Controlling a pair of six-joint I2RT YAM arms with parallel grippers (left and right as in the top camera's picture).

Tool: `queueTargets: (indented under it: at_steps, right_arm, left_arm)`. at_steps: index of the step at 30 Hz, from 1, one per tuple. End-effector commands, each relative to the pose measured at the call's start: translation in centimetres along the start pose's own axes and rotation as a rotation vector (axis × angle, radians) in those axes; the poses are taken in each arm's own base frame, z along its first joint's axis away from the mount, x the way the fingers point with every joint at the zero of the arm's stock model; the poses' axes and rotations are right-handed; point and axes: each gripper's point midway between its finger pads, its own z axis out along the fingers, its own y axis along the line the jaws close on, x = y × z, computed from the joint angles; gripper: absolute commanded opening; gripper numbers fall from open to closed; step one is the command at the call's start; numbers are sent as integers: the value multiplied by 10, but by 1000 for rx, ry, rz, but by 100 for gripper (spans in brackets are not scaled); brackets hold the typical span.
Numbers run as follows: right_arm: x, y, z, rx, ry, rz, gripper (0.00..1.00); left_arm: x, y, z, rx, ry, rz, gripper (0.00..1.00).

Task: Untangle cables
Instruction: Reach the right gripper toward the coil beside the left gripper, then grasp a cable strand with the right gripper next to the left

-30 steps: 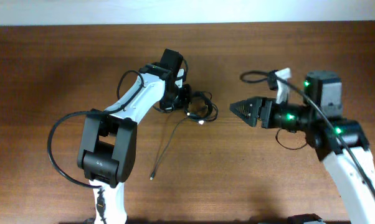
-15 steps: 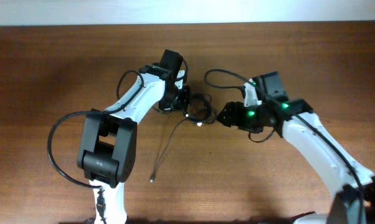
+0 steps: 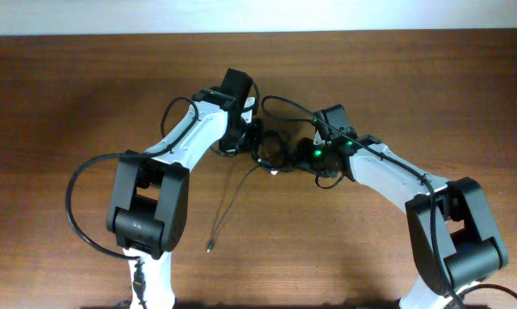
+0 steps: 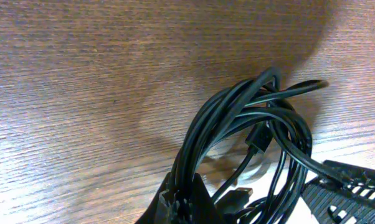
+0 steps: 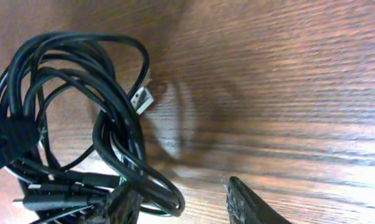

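The cables (image 3: 277, 148) lie as a knotted bundle of thin black loops at the table's middle, between both grippers. My left gripper (image 3: 246, 137) is shut on several strands at the bundle's left side; in the left wrist view the cables (image 4: 253, 127) rise in loops out of the left gripper (image 4: 187, 200). One wire (image 3: 228, 202) trails from the bundle toward the table's front. My right gripper (image 3: 296, 154) stands at the bundle's right side. In the right wrist view the right gripper (image 5: 184, 205) is open, with an outer loop of the cables (image 5: 72, 118) lying between its fingers. A white plug tip (image 5: 142, 98) sticks out.
The brown wooden table (image 3: 69, 94) spreads all round the bundle. Each arm's own thicker black cable (image 3: 78, 193) arcs beside its base. The trailing wire's end (image 3: 209, 247) lies near the left arm's base.
My right arm has swung left from the table's right side up to the bundle, and its jaws have narrowed around a loop. The left gripper has stayed shut on the cables.
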Motion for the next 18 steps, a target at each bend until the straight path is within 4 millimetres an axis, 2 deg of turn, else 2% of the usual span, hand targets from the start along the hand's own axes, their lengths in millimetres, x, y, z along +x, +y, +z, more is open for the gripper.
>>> queueTargets:
  at_steps: [1, 4, 6, 8, 11, 18]
  right_arm:
    - [-3, 5, 0, -11, -3, 0, 47]
    - [-5, 25, -13, -129, 28, -42, 49]
    - [-9, 26, -19, -140, 17, -40, 49]
    - [-6, 20, -18, -117, 26, -46, 49]
    - [-6, 0, -16, -11, 10, -32, 48]
    - [0, -8, -11, 33, 26, -29, 45]
  left_arm:
    - [-2, -4, -9, 10, -21, 28, 0]
    - [-2, -4, -9, 9, -21, 27, 0]
    - [-2, -4, -9, 9, -21, 27, 0]
    - [-2, -4, -9, 9, -21, 27, 0]
    - [-2, -4, -9, 9, -21, 27, 0]
    - [-2, -4, -9, 10, -24, 28, 1]
